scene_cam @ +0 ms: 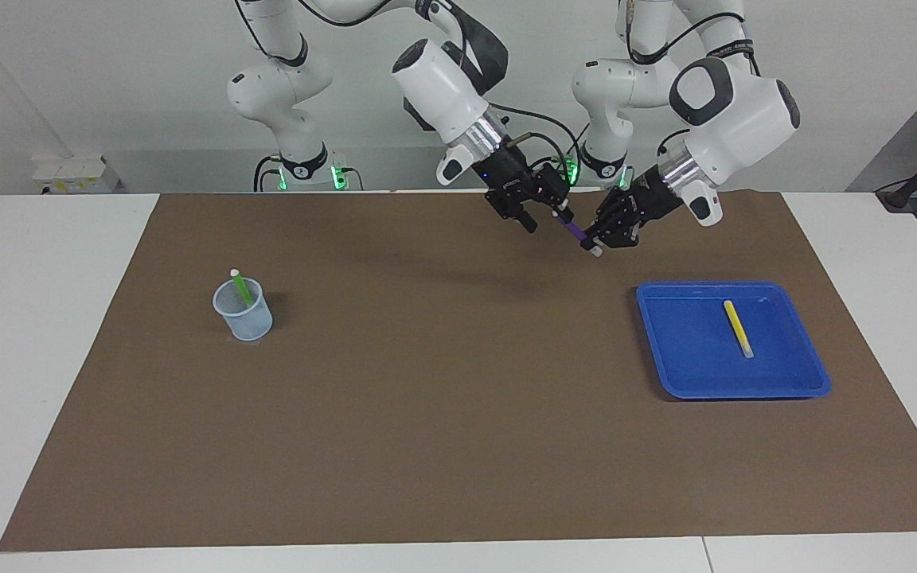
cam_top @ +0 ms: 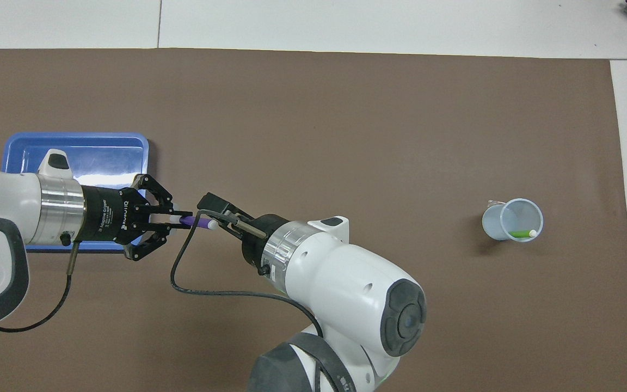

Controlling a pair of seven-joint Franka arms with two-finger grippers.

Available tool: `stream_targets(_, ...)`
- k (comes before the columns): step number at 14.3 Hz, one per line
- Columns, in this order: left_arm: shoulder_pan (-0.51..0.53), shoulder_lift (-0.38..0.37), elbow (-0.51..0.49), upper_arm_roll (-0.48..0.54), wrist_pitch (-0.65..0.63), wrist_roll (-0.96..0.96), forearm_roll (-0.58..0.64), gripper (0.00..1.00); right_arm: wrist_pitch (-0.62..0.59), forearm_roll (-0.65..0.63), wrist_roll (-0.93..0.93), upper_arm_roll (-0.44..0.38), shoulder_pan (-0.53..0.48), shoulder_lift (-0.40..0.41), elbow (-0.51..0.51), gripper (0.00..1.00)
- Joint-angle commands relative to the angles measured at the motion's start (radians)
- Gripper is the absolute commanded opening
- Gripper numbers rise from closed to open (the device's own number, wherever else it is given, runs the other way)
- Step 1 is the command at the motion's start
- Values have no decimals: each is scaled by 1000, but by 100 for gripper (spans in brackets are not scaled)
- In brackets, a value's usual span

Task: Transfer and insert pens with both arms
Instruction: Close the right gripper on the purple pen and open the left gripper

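My left claw (scene_cam: 595, 241) grips the purple pen (scene_cam: 572, 228) at its lower whitish end, fingers clamped on it, up in the air over the brown mat (scene_cam: 458, 446), off the blue tray (scene_cam: 665, 362) corner nearest the robots, toward the cup

My right claw (scene_cam: 546, 221) comes in from the cup side, fingers spread wide around the pen's upper end; can't tell if they touch it

Pen tilted, pale tip toward right claw, body between the two claws; in the overhead view it lies level between the claws (cam_top: 200, 221), left claw (cam_top: 174, 220) holding the tray-side end, right claw mostly hidden under its own wrist there

Blue tray sits on mat at left arm's end of the desk (scene_cam: 52, 334), yellow pen (scene_cam: 738, 328) lying flat in it, pale end pointing away from robots

Clear cup (scene_cam: 243, 310) on mat well apart from tray, toward right arm's end; green pen (scene_cam: 241, 288) stands leaning inside it, pale tip up above the rim

Overhead view: cup (cam_top: 512, 219) with green pen (cam_top: 520, 234) across its inside, tray (cam_top: 82, 149) partly under left wrist
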Motion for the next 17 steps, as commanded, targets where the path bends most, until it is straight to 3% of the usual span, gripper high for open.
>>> stream_targets(1, -28, -45, -52, 10, 46, -29, -19, 0, 11, 23, 7, -2, 7, 15, 27, 92)
stream_targets(3, -28, -48, -52, 10, 46, -36, -19, 0, 9, 21, 7, -2, 7, 15, 25, 89)
stream_targets(6, -28, -55, -52, 10, 46, -44, -21, 0, 9, 21, 6, -2, 7, 15, 20, 77)
stream_targets(10, -28, -62, -55, 10, 46, -47, -19, 0, 9, 21, 7, -2, 8, 15, 22, 73)
stream_targets(14, -28, -62, -55, 10, 46, -49, -25, 0, 9, 21, 7, 0, 10, 13, 20, 46)
stream_targets(17, -29, -62, -55, 10, 46, -50, -27, 0, 9, 21, 9, 0, 10, 13, 20, 36)
